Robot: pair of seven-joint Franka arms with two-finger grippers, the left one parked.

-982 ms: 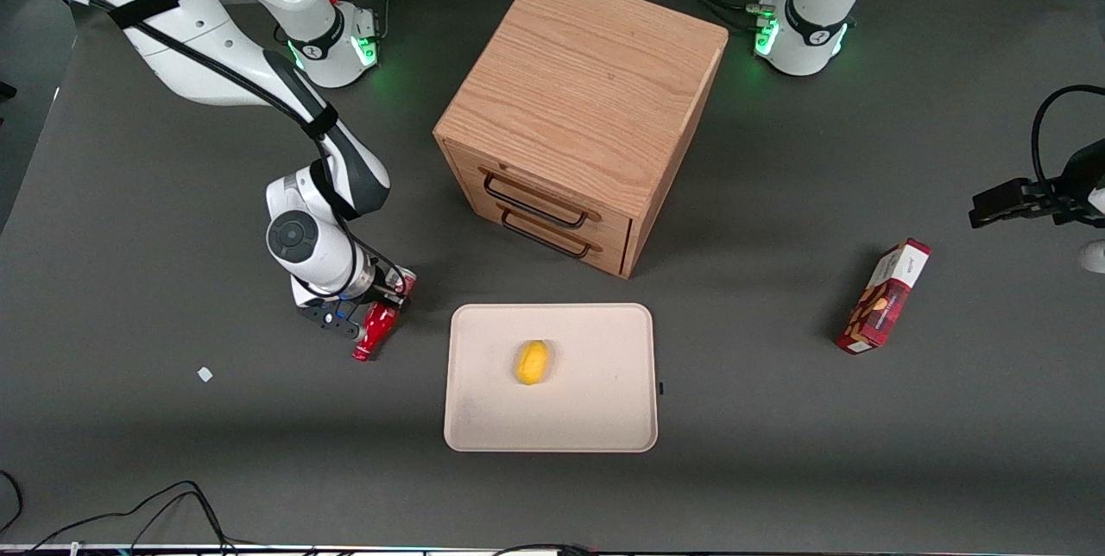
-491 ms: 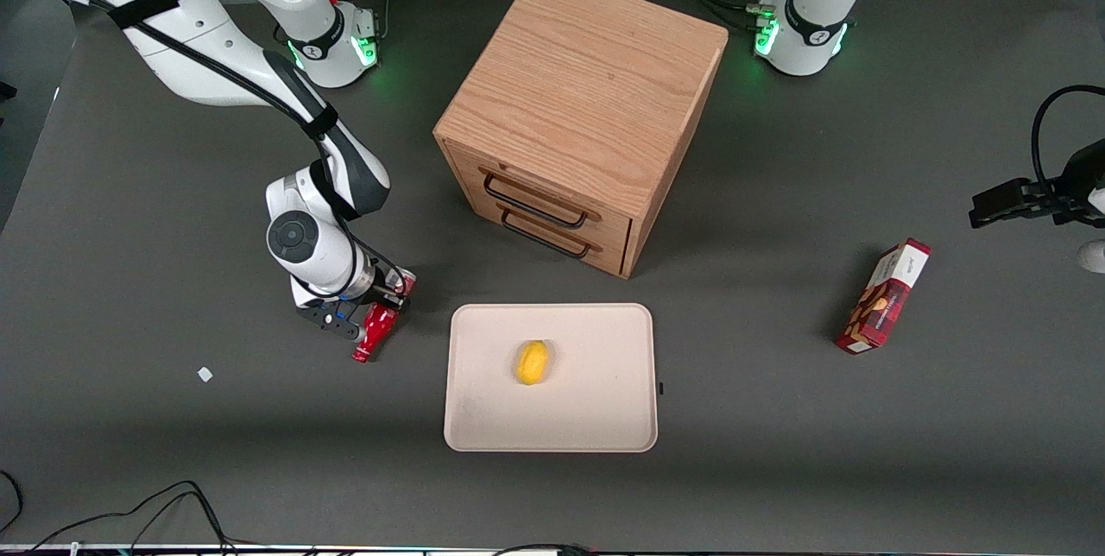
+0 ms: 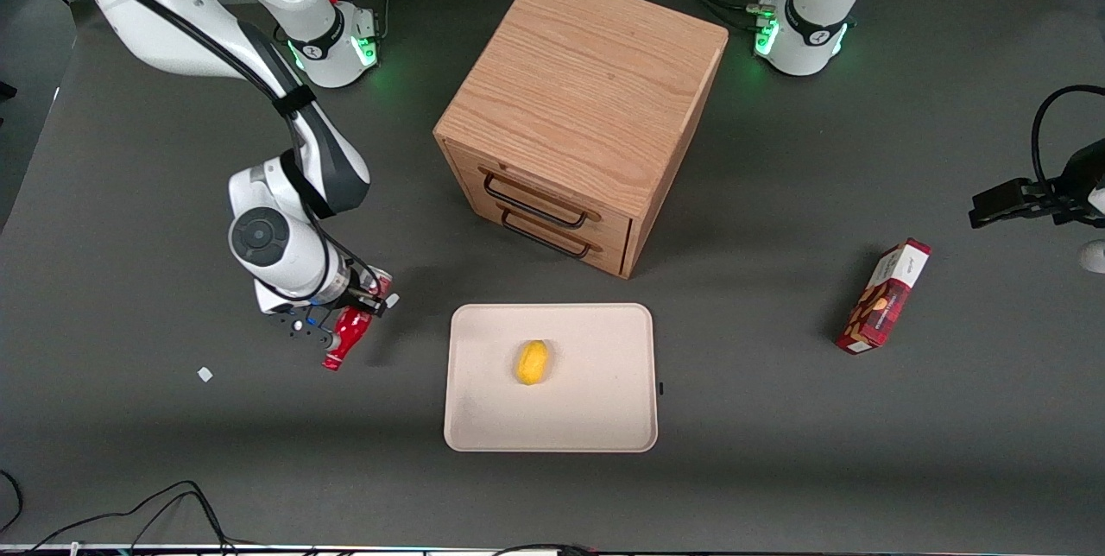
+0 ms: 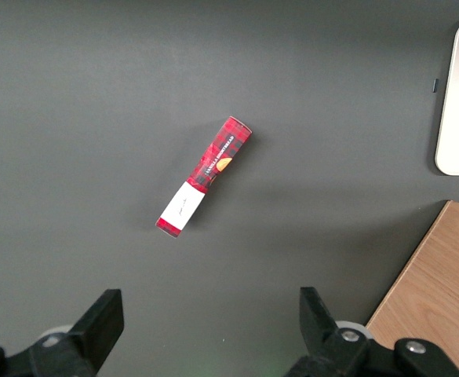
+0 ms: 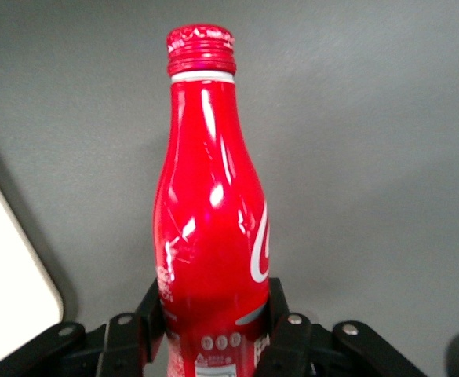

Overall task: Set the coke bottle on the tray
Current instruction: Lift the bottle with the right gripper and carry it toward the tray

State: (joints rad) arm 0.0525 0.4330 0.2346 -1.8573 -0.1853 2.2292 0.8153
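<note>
My right gripper (image 3: 344, 321) is shut on the coke bottle (image 3: 345, 333), a slim red bottle with white script, and holds it off the table with its red cap pointing toward the front camera. In the right wrist view the black fingers (image 5: 285, 330) clamp the coke bottle (image 5: 211, 228) low on its body. The cream-beige tray (image 3: 596, 418) lies flat beside the bottle, toward the parked arm's end, with a small gap between them. A corner of the tray (image 5: 9, 275) shows in the right wrist view.
A yellow lemon-like fruit (image 3: 533, 362) sits on the tray. The wooden drawer cabinet (image 3: 580, 111) stands farther from the front camera than the tray. A red snack box (image 3: 884, 295) lies toward the parked arm's end. A small white scrap (image 3: 205, 374) lies near the bottle.
The gripper has lifted with the bottle and shifted away from the tray, toward the working arm's end of the table.
</note>
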